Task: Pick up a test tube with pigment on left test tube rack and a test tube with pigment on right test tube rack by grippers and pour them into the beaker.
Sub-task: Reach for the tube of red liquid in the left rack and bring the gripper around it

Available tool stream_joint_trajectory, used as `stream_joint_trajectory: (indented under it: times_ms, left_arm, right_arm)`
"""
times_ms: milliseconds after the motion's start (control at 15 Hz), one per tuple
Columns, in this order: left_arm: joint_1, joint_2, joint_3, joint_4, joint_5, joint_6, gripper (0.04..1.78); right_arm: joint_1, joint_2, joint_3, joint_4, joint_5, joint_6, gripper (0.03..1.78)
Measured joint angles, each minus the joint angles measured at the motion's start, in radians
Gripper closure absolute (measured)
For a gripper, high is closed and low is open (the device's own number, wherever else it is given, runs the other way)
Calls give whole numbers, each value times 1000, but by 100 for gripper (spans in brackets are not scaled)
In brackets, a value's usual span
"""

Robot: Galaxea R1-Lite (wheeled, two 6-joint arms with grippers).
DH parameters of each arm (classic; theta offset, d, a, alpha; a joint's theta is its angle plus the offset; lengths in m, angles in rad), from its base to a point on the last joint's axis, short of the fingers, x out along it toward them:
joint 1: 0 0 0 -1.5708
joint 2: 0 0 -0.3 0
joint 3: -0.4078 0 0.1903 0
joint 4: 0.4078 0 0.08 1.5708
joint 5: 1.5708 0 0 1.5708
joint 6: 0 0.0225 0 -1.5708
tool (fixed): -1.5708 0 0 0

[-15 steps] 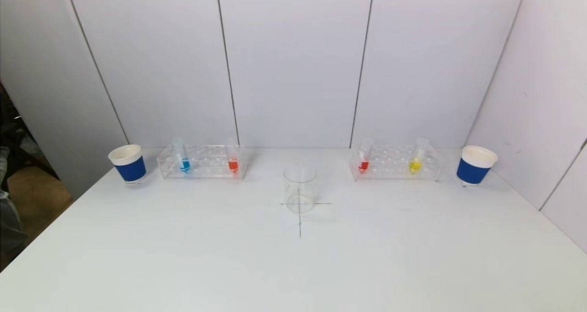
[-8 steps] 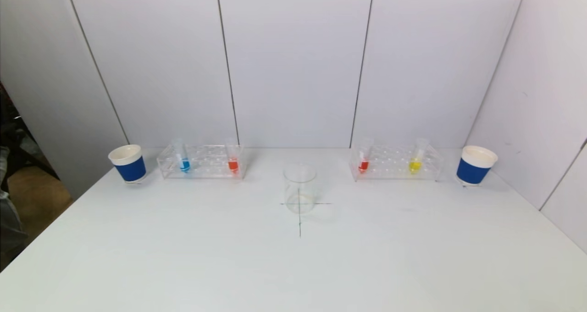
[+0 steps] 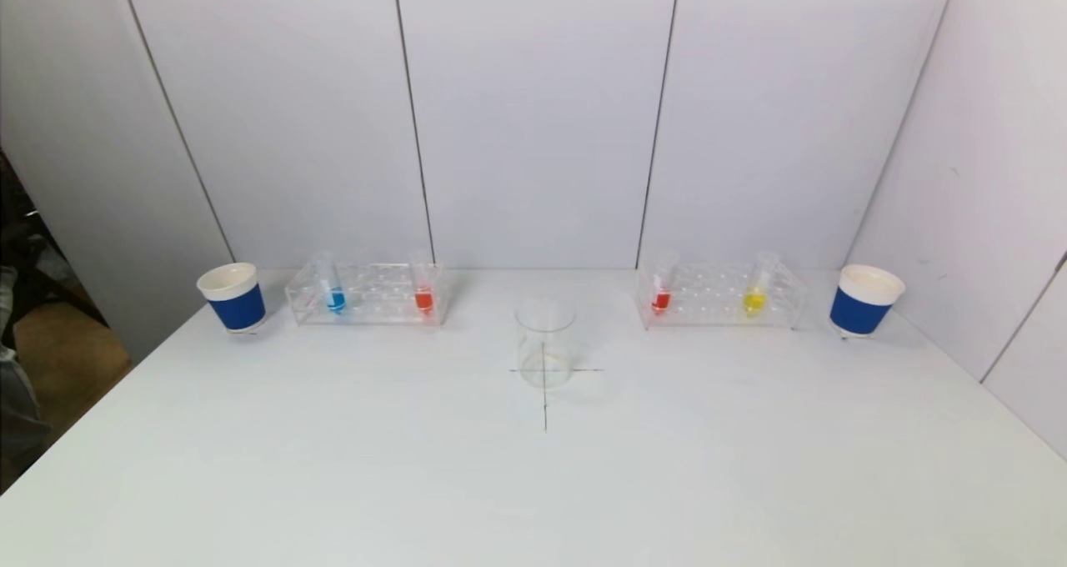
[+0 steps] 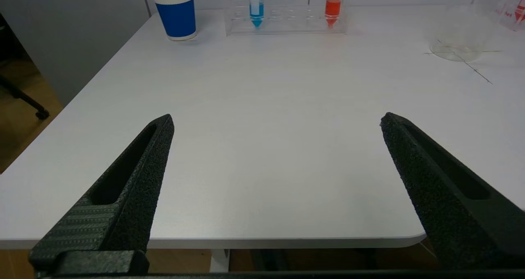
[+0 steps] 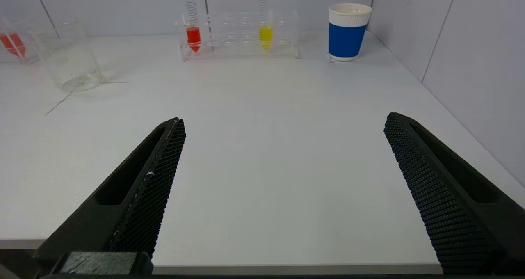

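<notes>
White surface (image 3: pixel 333 467) carries everything; setup is mirrored L/R, presumably so each arm serves its own side.

Left rack (image 3: pixel 367 293), clear acrylic, far left: blue tube (image 3: pixel 334 288) at its left end, orange-red tube (image 3: pixel 423 290) at its right end. Right rack (image 3: pixel 718 295), far right: red tube (image 3: pixel 662 290) and yellow tube (image 3: pixel 757 290). All 4 upright in their holes, pigment at the tips, untouched.

Beaker (image 3: pixel 545 343) at centre, nearer than the racks, looks empty, sits on a pen-drawn cross (image 3: pixel 545 400), likely a position mark equidistant from both arms.

Blue-banded paper cups outboard of each rack: left cup (image 3: pixel 232 298), right cup (image 3: pixel 864 300); purpose not evident.

Left end effector (image 4: pixel 277 121) wide open, holds nothing, at near edge of surface. Right end effector (image 5: pixel 285 121) same: fully spread, empty, near edge. Neither shows in head view.

Writing: graduation marks on tubes, unreadable.
</notes>
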Motion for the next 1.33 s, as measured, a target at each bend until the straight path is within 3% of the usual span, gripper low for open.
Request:
stream_joint_trajectory:
  times_ms: [467,667,933,1133,1333]
  left_arm:
    - [1,0,-33,27,0,76,6]
    - [0,22,-168,94,-3,128,6]
    - [-6,222,-363,130,-12,133,6]
    - [-14,461,-453,36,-59,124,6]
    - [-18,732,-488,-176,-81,103,6]
  right_arm:
    - [0,0,0,0,0,0,5]
    - [0,0,0,0,0,0,5]
    - [0,0,0,0,0,0,5]
    - [0,0,0,0,0,0,5]
    - [0,0,0,0,0,0,5]
